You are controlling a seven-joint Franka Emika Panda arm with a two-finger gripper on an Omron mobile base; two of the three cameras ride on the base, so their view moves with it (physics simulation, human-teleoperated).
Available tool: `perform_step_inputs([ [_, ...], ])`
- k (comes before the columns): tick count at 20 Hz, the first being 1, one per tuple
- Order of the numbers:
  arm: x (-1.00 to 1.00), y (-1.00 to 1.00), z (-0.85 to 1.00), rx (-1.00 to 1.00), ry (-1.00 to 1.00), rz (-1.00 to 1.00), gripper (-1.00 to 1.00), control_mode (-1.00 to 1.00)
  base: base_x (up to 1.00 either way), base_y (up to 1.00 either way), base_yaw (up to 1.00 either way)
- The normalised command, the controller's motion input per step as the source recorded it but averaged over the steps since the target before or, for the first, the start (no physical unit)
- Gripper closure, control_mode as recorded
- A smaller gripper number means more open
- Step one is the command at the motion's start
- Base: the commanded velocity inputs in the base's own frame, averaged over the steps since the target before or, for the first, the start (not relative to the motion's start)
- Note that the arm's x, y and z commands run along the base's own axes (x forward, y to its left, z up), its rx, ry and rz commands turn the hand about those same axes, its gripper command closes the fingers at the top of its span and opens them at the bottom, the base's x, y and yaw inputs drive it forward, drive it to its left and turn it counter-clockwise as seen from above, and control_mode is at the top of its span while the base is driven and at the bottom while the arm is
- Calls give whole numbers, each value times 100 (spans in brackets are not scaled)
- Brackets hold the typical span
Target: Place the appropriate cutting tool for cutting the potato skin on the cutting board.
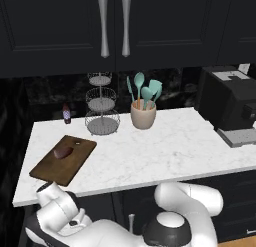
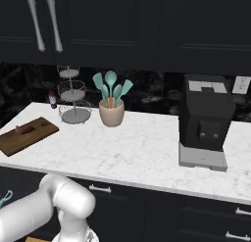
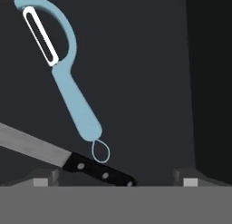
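between the wide-spread fingertips (image 3: pixel 45 180) lies the knife (image 3: pixel 68 160); just beyond, the peeler (image 3: pixel 63 73).

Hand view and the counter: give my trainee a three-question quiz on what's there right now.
1. True or false: the potato lies on the cutting board.
2. In the hand view, which tool lies nearer the fingertips: A) the peeler, B) the knife?
3. Fill in: the gripper stands ____, holding neither tool.

Key:
1. True. The potato rests on the board, toward its far end.
2. B. The knife's black handle ends between the fingertips; the peeler lies beyond it, its wire loop close to the knife's handle.
3. Open. The fingertips sit wide apart with nothing between their pads.
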Motion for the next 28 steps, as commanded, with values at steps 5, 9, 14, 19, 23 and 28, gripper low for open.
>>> perform_step_inputs([
  [5, 10, 0, -22, 8, 0, 0, -100, -100, 0, 0, 0],
  [9, 22, 0, -14, 1, 0, 0, -100, -100, 0, 0, 0],
  [14, 24, 1, -14, 0, 0, 0, -100, -100, 0, 0, 0],
  [19, 19, 6, -18, 0, 0, 0, -100, -100, 0, 0, 0],
  [23, 17, 8, -23, 0, 0, 0, -100, -100, 0, 0, 0],
  [28, 6, 0, -27, 0, 0, 0, -100, -100, 0, 0, 0],
])
